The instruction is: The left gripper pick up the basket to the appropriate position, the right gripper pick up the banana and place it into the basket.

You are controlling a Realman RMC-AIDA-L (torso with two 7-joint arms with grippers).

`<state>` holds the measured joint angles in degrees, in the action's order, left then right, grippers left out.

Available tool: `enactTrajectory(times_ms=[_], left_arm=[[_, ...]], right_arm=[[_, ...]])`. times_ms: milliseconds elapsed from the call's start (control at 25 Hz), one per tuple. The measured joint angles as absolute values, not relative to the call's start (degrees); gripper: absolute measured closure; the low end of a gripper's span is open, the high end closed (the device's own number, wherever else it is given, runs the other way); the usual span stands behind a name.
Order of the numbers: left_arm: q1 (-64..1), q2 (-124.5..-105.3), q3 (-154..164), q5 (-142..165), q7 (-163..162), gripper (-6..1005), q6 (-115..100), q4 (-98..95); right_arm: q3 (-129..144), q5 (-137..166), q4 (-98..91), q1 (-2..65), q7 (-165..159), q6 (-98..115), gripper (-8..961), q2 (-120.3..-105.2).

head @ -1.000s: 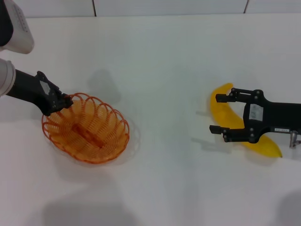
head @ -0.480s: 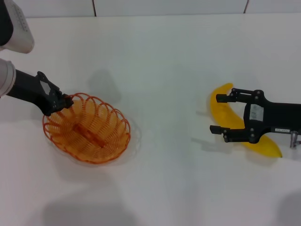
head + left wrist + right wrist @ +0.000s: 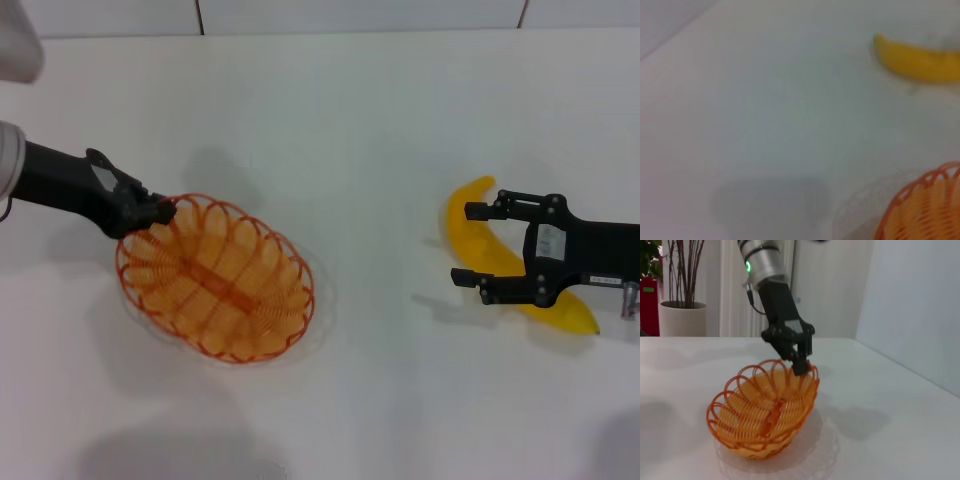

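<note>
Your black left gripper [image 3: 150,212] is clamped on the oval orange wire basket's [image 3: 215,277] ten-o'clock rim. At three o'clock, across open white table [image 3: 370,150], your black right gripper [image 3: 472,244] hangs spread over the yellow curved banana [image 3: 500,262].

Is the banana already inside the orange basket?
No: in the head view the banana lies on the table under the open right tool, far from the basket gripped by the left tool.
</note>
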<state>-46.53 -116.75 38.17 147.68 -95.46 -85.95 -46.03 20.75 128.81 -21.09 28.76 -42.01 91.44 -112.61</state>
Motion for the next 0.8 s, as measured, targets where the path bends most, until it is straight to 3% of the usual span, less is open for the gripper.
enactTrajectory(times_ms=[280,800], left_arm=[[-44.2,-117.03,37.9,138.5,-106.9,935,-85.2,-46.0],[-50.2,-117.00,39.1,137.8,-111.9,941,-68.8,-30.0]], right_arm=[[20.6,128.6,-21.1,28.8,-42.0,91.2,150,-112.66],[20.7,127.6,-21.1,29.6,-42.0,91.4,150,-112.74]])
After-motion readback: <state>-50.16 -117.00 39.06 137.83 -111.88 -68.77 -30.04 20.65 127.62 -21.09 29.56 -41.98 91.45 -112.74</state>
